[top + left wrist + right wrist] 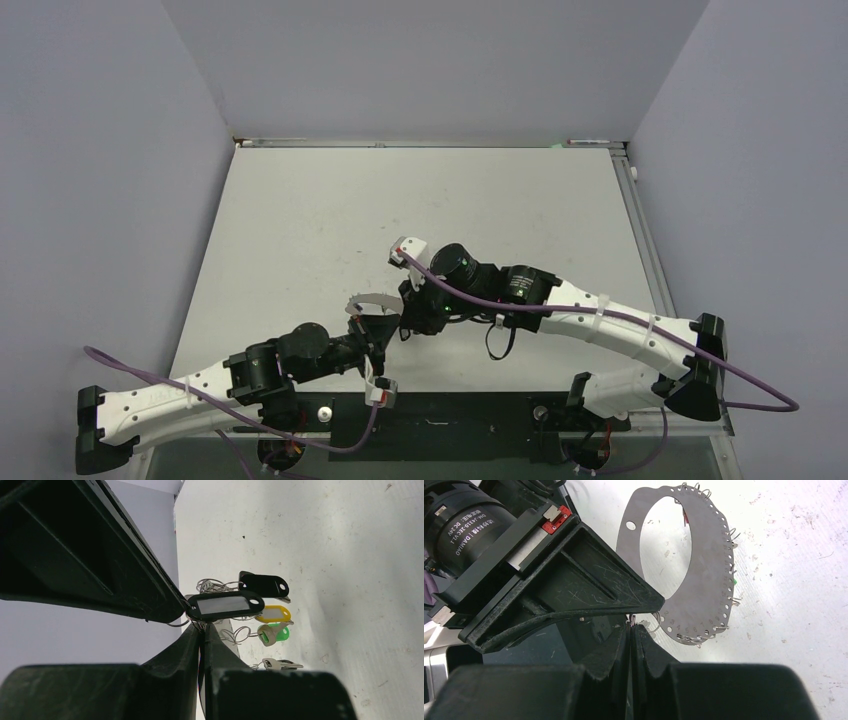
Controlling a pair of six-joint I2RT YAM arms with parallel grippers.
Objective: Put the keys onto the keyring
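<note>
The keyring is a flat grey hoop with numbered holes along its rim; part of it shows in the top view. My left gripper is shut on its edge and holds it off the table. Several keys hang from it: a black tag, a black tag with a white label, a yellow tag, a green tag and a bare key. My right gripper is shut on something thin at the hoop's edge, right beside the white-labelled tag. Both grippers meet mid-table.
The white table has purple-grey walls on three sides and a raised rail along its right edge. A black mounting strip runs along the near edge between the arm bases.
</note>
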